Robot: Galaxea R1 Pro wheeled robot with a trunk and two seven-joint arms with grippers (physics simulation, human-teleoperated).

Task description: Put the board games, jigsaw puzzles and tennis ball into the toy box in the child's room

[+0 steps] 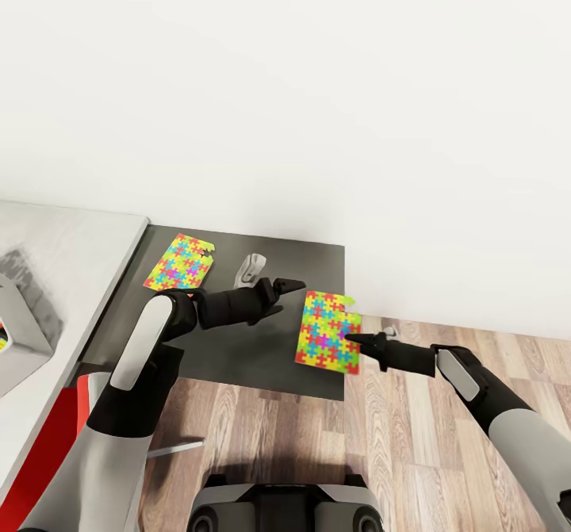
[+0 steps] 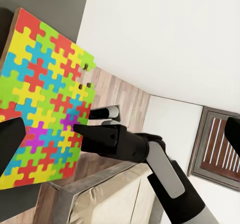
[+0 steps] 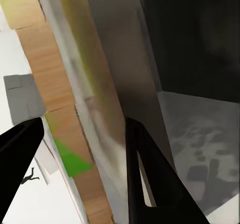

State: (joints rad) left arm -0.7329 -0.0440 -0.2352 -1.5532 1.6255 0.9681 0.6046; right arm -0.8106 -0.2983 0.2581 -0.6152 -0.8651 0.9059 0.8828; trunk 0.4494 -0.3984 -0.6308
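While the right hand (image 1: 354, 337), its grip unclear, is at the near jigsaw puzzle (image 1: 327, 331) overhanging the dark bench's (image 1: 238, 357) 3 o'clock edge, the left hand (image 1: 295, 285) hovers open, the toy box (image 1: 20, 334) cropped at 9 o'clock.

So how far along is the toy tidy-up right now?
Something colourful is already in the toy box. The far jigsaw puzzle lies on the dark table, untouched; the near puzzle has the right tool at its edge, its grip unclear. The left tool hovers empty between them. Only the two puzzles are still seen to be left.
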